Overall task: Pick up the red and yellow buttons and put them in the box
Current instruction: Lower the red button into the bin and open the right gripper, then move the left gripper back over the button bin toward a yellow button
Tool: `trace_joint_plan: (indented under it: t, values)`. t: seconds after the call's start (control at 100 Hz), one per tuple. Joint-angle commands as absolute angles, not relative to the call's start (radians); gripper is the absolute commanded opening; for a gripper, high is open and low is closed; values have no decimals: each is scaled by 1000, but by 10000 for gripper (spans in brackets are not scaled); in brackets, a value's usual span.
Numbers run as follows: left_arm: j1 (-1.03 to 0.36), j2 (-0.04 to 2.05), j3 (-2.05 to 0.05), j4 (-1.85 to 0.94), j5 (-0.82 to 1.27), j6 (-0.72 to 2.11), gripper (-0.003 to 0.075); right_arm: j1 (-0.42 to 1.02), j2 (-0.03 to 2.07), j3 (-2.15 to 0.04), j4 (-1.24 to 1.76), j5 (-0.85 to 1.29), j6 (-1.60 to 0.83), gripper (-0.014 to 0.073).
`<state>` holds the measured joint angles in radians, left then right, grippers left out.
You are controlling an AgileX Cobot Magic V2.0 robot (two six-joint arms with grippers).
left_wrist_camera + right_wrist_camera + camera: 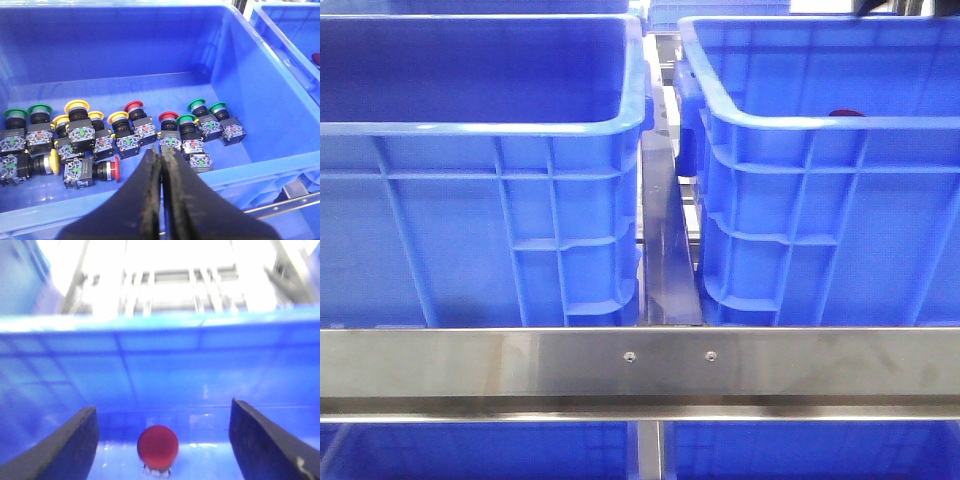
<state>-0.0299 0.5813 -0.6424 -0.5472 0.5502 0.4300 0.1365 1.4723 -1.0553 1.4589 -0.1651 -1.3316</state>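
Two bright blue crates stand side by side behind a steel rail (640, 365), the left crate (470, 128) and the right-hand box (800, 125) parted by a narrow gap with a dark metal strip (665, 250) in it; only the right hand's dark fingertips show at the top right edge of the front view. Over the left crate (240, 65), the left hand (161, 165) hangs with its two dark fingers (149, 200) pressed together, clenched on nothing. On that crate's floor lies a loose row of push buttons, each on a clear-and-black switch block. Taking the tips of the left hand as the landmark: a red-capped button (168, 118) stands just beyond them, a second red-capped button (133, 106) a little farther off, and a third red button (114, 168) lies on its side just beside the fingers. Yellow-capped buttons (77, 106) crowd near the middle of the row, with one yellow button (52, 162) tipped over beside the toppled red one. Green-capped buttons (196, 103) sit at both ends of the row. In the right-hand box (160, 325), the right hand (162, 440) is released, its fingers (70, 445) spread wide and touching nothing. Between them, on the box floor, rests a single red button (158, 445), cap up; the view is blurred. In the front view a dark red cap (846, 113) just peeks over the near rim of the right-hand box.
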Motion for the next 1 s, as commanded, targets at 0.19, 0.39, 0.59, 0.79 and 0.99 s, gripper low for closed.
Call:
trace_joint_plan:
  t: [0.19, 0.39, 0.59, 0.79, 0.99]
  values:
    - [-27, 582, -670, -574, 484, 421, -19, 134, 1061, -846, 1441, -149, -1341, 563]
    - [-27, 582, -670, -574, 484, 421, -19, 134, 818, -695, 1441, -70, -1341, 561]
    - [-27, 582, -670, -574, 484, 421, -19, 134, 640, -575, 1441, -26, -1341, 444]
    - [-27, 582, -670, -574, 484, 421, -19, 134, 561, -539, 1441, -22, -1341, 120]
    - [-27, 582, -670, -574, 484, 421, -18, 134, 559, -539, 1441, -10, -1341, -65]
